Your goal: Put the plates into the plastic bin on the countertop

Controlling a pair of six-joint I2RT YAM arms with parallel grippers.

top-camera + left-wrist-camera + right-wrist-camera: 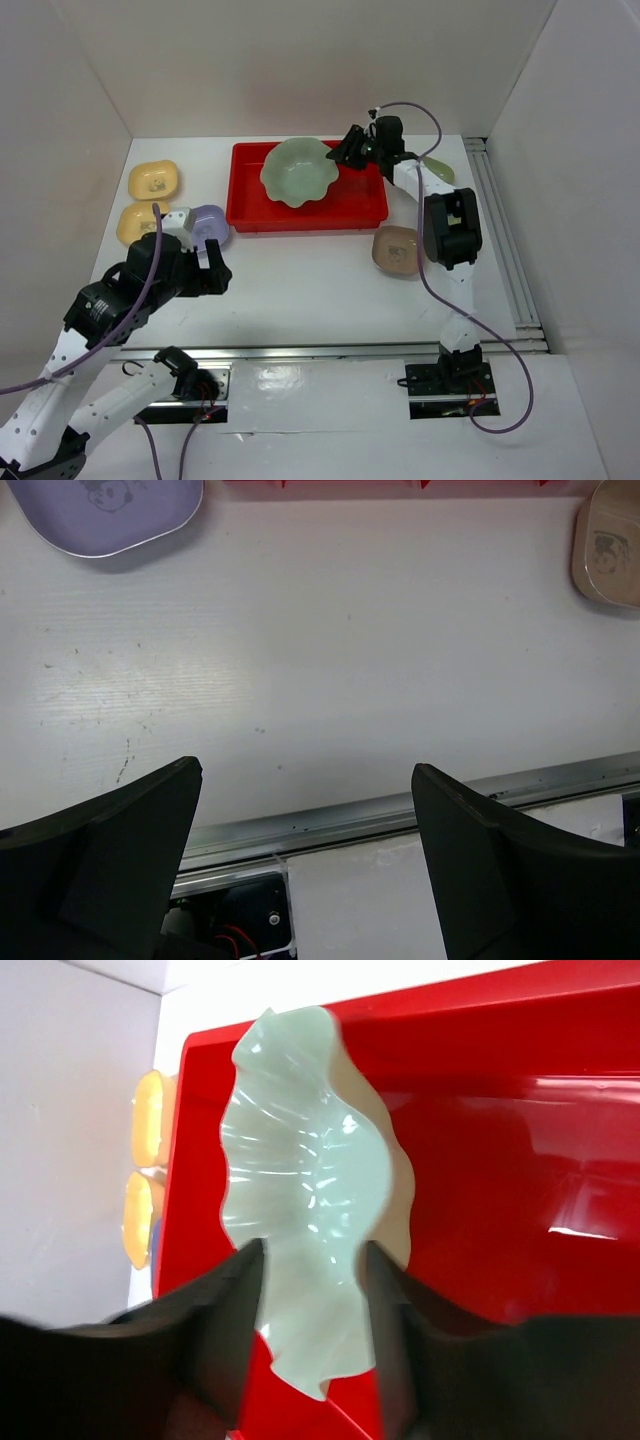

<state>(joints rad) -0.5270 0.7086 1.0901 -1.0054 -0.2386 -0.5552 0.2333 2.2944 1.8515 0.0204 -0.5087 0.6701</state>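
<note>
With jaws partly apart, the right end effector [312, 1260] straddles the far-right rim of the green plate [297, 172] lying in the red plastic bin [350, 205], apparently to leave it there; the left end effector [305, 770] hovers wide open above the counter [320, 660].

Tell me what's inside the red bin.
Only the pale green scalloped dish, with the right hand straddling its rim. The floor of the red bin beneath the dish is hidden.

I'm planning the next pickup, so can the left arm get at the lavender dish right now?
Probably yes: the left gripper hangs open just short of the lavender dish, with only bare countertop between them.
</note>
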